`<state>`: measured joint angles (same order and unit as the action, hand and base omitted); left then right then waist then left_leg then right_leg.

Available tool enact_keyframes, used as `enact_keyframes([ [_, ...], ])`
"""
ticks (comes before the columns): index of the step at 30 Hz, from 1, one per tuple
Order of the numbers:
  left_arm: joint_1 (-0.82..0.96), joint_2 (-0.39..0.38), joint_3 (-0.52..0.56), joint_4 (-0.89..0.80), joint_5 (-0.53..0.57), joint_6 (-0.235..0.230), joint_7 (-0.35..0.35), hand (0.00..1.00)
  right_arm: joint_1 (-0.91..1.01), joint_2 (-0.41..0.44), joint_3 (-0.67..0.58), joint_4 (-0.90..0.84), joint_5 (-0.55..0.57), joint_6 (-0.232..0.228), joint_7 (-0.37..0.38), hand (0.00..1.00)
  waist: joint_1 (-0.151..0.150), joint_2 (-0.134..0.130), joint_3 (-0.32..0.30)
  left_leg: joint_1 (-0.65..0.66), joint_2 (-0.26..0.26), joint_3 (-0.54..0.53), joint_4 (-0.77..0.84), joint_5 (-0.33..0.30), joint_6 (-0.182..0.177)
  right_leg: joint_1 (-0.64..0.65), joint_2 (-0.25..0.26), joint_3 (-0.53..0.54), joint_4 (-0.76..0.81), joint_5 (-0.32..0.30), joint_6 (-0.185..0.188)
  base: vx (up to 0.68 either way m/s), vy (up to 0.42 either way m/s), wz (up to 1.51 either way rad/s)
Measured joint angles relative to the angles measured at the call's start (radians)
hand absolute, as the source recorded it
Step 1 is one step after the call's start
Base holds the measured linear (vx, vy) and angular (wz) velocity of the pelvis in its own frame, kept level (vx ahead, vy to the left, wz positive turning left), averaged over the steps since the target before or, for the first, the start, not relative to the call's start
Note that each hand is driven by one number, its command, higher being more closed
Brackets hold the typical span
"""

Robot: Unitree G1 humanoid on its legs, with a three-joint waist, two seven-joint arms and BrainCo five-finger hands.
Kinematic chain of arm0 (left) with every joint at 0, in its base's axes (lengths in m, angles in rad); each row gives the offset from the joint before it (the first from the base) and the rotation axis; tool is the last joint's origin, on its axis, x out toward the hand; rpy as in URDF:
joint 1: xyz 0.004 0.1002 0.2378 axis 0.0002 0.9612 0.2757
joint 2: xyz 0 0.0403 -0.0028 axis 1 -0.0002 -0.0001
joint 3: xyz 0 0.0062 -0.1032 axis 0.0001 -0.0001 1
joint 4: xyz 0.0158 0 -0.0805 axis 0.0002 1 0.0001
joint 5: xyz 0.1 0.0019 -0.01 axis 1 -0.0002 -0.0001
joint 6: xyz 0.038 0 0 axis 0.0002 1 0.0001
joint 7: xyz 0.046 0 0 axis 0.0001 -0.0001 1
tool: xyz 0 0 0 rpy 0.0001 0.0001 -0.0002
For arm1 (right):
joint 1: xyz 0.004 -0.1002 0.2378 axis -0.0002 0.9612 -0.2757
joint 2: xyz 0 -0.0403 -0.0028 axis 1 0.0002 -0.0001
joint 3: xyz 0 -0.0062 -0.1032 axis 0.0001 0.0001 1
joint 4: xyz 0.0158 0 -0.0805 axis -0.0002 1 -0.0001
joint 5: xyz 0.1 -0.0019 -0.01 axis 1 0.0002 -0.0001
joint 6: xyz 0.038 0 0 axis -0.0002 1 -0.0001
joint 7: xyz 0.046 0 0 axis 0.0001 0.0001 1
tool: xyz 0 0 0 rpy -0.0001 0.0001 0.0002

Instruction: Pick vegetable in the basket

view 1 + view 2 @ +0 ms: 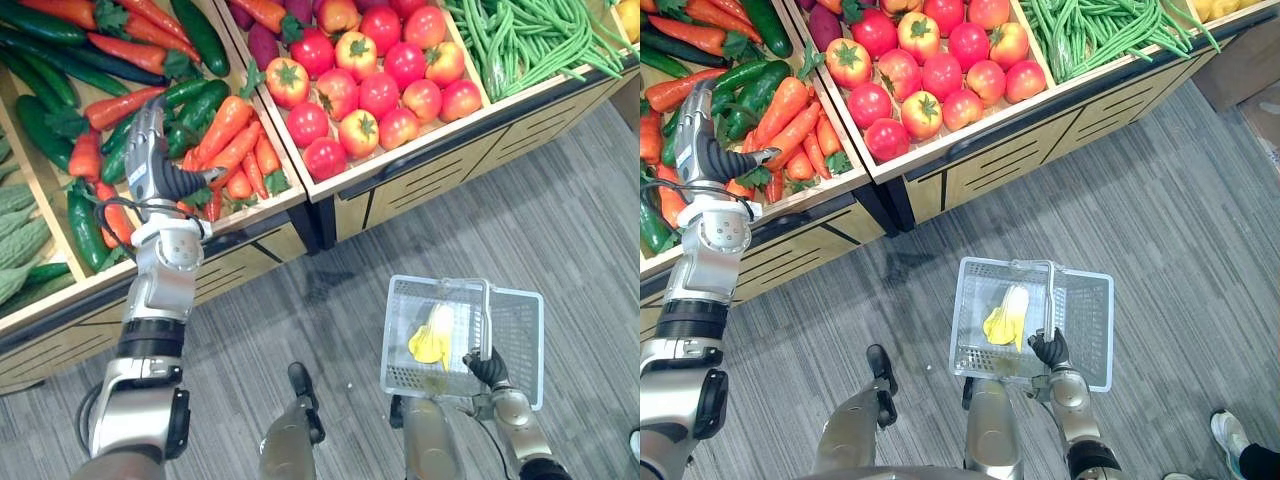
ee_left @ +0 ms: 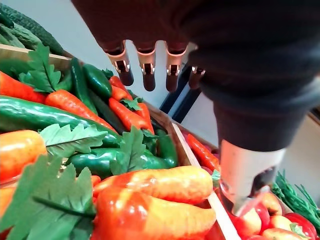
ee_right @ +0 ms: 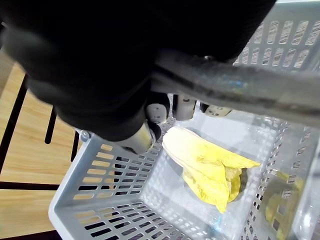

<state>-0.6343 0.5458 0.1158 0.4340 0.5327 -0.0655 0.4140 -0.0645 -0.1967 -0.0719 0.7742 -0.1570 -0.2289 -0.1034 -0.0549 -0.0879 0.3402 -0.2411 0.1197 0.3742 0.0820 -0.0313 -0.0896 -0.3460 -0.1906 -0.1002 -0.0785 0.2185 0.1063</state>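
My left hand hovers open over the bin of carrots and green cucumbers, its straight fingers holding nothing. The carrots lie just below the palm in the left wrist view. My right hand is shut on the handle of a white plastic basket held low over the floor. Inside the basket lies a yellow leafy vegetable, also seen as pale yellow leaves on the basket bottom.
The wooden produce stand runs along the top. It holds red and orange tomatoes, green beans, and bitter gourds at far left. Grey carpet stretches in front. A person's shoe shows at the lower right.
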Motion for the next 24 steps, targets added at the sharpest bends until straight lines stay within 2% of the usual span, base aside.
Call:
enact_keyframes([
  [8, -0.01, 0.0, -0.003, 0.02, 0.0, 0.012, 0.0, 0.0, 0.0, 0.0, 0.0, -0.001, 0.0, 0.0, -0.002, 1.0, -0.001, 0.001, -0.006, -0.025, 0.002, -0.001, -0.003, 0.004, -0.003, -0.026, 0.002, 0.002, 0.0, 0.001, 0.002, 0.0, 0.0, 0.0],
  [19, -0.118, 0.0, -0.014, 0.147, 0.0, 0.039, 0.0, 0.0, -0.002, -0.001, 0.002, -0.019, 0.001, -0.002, -0.002, 1.0, -0.003, 0.0, -0.005, -0.069, 0.004, -0.001, -0.008, 0.005, -0.004, -0.063, 0.006, 0.003, -0.018, 0.017, -0.003, 0.01, -0.003, 0.0],
  [23, -0.126, 0.0, -0.025, 0.194, 0.0, 0.056, 0.0, 0.0, 0.001, -0.001, 0.004, -0.035, 0.002, -0.003, -0.003, 1.0, -0.007, -0.004, -0.003, -0.085, 0.011, 0.001, -0.007, 0.006, -0.005, -0.08, 0.012, 0.007, -0.018, 0.018, -0.004, 0.0, -0.004, -0.01],
  [24, -0.133, 0.001, -0.025, 0.195, 0.0, 0.056, 0.0, 0.0, 0.002, -0.001, 0.01, -0.046, 0.002, -0.003, -0.003, 1.0, -0.009, -0.011, 0.001, -0.09, 0.014, 0.004, -0.007, 0.007, -0.007, -0.088, 0.014, 0.013, -0.018, 0.019, -0.006, -0.01, -0.025, -0.09],
])
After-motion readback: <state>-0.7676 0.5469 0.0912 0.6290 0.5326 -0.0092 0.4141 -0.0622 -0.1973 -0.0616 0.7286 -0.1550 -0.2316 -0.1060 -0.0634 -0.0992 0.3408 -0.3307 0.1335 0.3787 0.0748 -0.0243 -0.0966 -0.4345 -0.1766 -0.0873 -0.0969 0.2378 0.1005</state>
